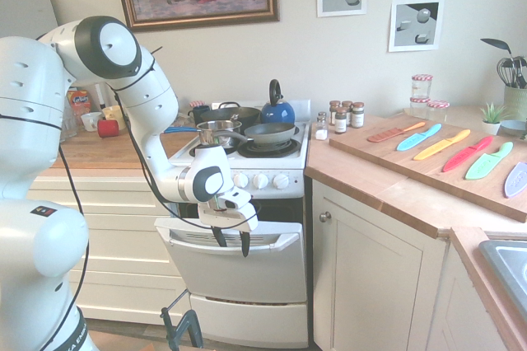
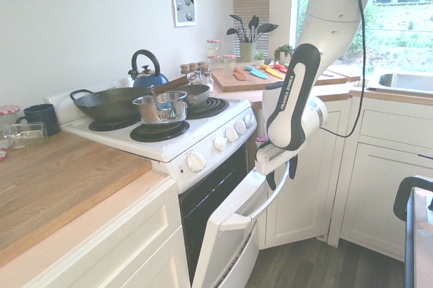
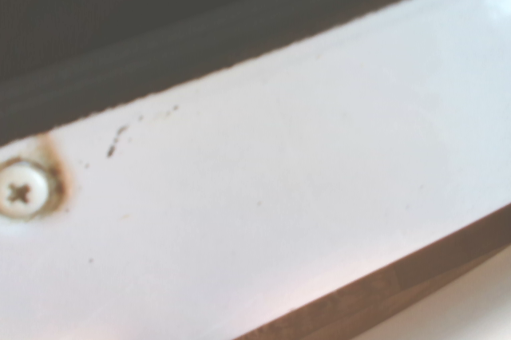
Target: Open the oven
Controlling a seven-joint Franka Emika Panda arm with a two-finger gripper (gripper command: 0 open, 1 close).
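- The white oven door with a vented bar handle (image 2: 233, 224) leans partly open, below the white-knobbed cooker top (image 1: 276, 184).
- The dark-fingered claw (image 1: 232, 244) stands spread at the door's top edge, fingers apart; contact is unclear.
- Best to draw outward and down in an arc, away from the cooker top.

White arm (image 1: 151, 104), rounded segments, black oval joint covers, white lettering on black band, thin black cable, two dark tapered fingers (image 1: 244, 243).

oven (image 1: 239, 264): white; kettle (image 1: 277, 114): blue; knife (image 1: 443, 145): yellow; mug (image 1: 108, 128): red
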